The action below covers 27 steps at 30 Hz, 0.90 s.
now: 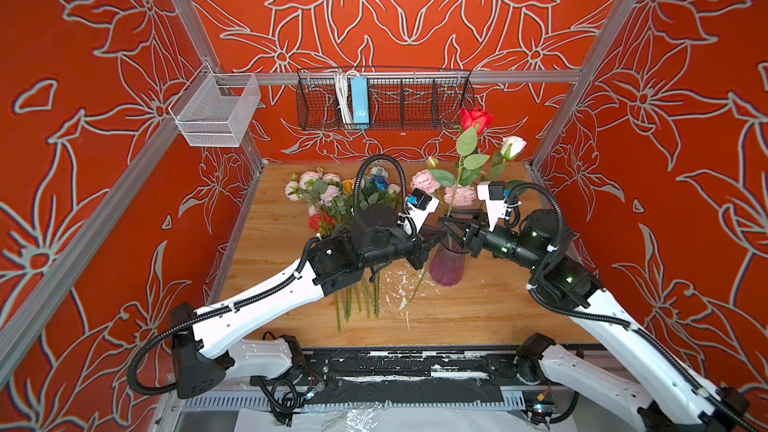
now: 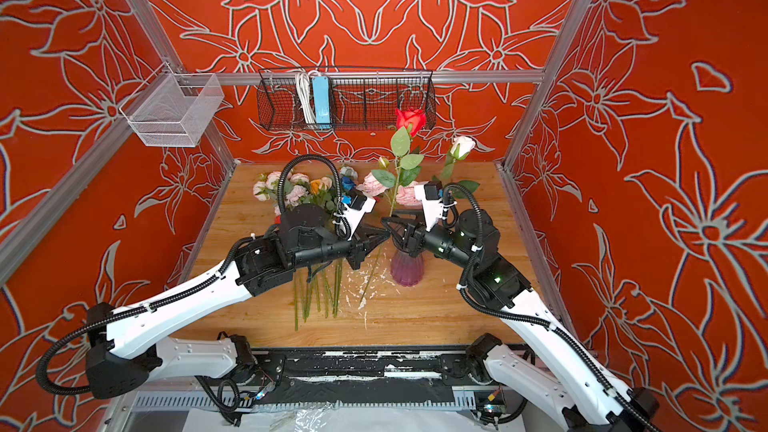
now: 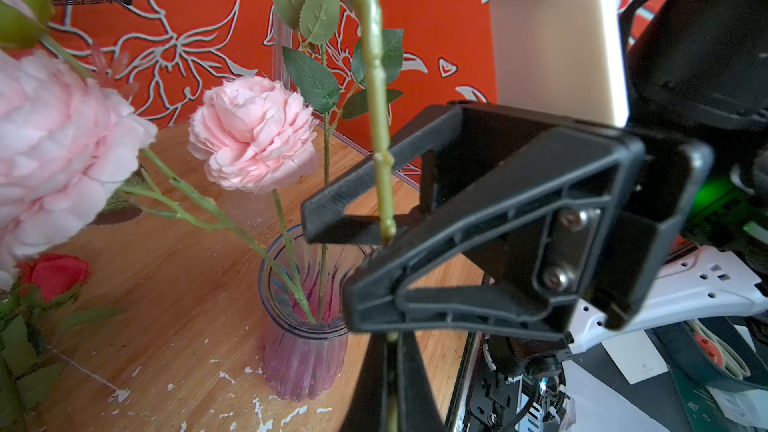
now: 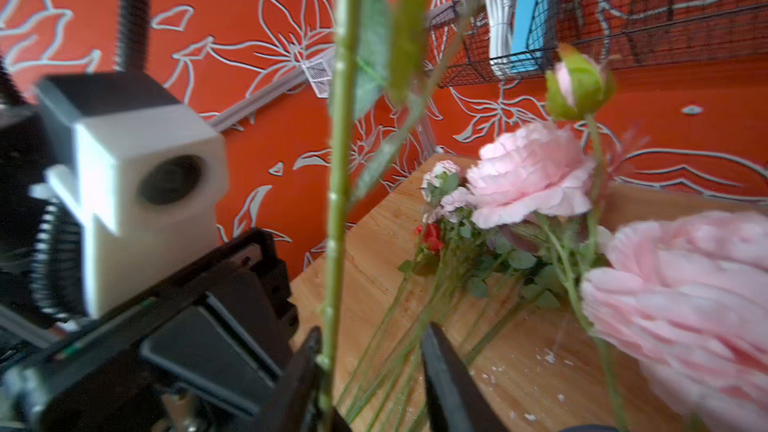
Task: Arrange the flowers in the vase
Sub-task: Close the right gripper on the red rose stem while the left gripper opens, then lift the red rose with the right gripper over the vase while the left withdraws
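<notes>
Table (image 1: 478,317) of wood, seen in both top views from its front edge to the back wall. Nearest, left of centre, lie the bare green stems of the loose flowers (image 1: 332,197), with their pink, orange, blue and red heads pointing rearward. Just right of these stands the vase (image 1: 446,268), purple ribbed glass, upright, holding two pink blooms (image 1: 424,180) and a white rose (image 1: 512,146).

The red rose (image 1: 476,118) has a slanted stem. Its lower end is outside the vase, just left of it, and its head is high above. The left gripper (image 1: 434,245) is pressed together on this stem, low down. The right gripper (image 1: 446,226), over the vase mouth, straddles the stem higher up with its jaws apart. In the right wrist view one finger touches the stem and the other stands clear.

Farthest, a black wire basket (image 1: 386,101) holding a blue power strip (image 1: 360,101) hangs on the rear rail, and a white mesh basket (image 1: 216,112) on the left rail.
</notes>
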### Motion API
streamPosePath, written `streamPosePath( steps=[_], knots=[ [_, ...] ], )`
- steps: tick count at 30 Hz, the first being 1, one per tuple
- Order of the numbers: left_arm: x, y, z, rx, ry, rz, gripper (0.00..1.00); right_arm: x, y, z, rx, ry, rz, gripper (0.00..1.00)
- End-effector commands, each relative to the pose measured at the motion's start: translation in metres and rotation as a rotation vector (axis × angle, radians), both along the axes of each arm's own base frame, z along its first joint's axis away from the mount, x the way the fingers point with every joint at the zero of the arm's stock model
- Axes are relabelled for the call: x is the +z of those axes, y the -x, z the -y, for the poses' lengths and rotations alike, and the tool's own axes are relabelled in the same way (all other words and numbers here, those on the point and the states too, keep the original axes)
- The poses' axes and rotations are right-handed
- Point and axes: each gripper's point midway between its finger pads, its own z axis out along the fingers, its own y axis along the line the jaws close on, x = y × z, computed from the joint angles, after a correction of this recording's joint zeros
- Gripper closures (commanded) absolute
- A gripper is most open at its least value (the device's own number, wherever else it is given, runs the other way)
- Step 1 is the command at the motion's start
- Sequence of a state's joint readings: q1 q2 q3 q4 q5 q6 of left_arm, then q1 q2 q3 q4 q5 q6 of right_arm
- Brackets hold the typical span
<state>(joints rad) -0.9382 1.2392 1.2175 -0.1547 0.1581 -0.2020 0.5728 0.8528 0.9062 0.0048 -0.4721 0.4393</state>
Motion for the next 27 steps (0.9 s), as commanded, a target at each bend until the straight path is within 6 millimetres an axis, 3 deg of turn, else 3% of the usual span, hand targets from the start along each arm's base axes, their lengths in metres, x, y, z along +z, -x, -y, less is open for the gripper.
streamPosePath(
  steps=[1,6,9,13,15,18,20,22,25,27],
  knots=[
    [0.014,0.003,0.003,-0.015,0.03,0.032,1.0,0.035,0.007,-0.002,0.035,-0.082,0.065,0.79],
    [0.014,-0.001,0.002,0.005,0.033,0.041,0.97,0.037,0.01,-0.001,0.04,-0.107,0.047,0.97],
    [0.016,-0.003,-0.001,0.024,0.04,0.048,0.66,0.038,0.011,0.004,0.017,-0.103,0.055,1.0],
    [0.018,-0.002,-0.008,0.043,0.04,0.068,0.59,0.043,0.009,0.016,-0.056,-0.068,0.091,1.0],
    [0.019,-0.003,-0.017,0.076,0.036,0.08,0.51,0.048,0.007,0.023,-0.1,-0.039,0.115,1.0],
    [0.02,-0.01,-0.044,0.201,0.038,0.107,0.48,0.06,0.002,0.035,-0.176,0.014,0.154,1.0],
    [0.018,-0.022,-0.073,0.361,0.054,0.108,0.45,0.073,0.0,0.043,-0.224,0.039,0.191,1.0],
    [0.012,-0.032,-0.114,0.572,0.097,0.092,0.42,0.091,0.002,0.048,-0.249,0.056,0.24,1.0],
    [-0.006,-0.036,-0.168,0.818,0.14,0.053,0.42,0.113,0.0,0.055,-0.291,0.09,0.286,1.0],
    [-0.014,-0.033,-0.189,0.897,0.173,0.04,0.41,0.122,-0.007,0.066,-0.365,0.132,0.298,1.0]
  ],
)
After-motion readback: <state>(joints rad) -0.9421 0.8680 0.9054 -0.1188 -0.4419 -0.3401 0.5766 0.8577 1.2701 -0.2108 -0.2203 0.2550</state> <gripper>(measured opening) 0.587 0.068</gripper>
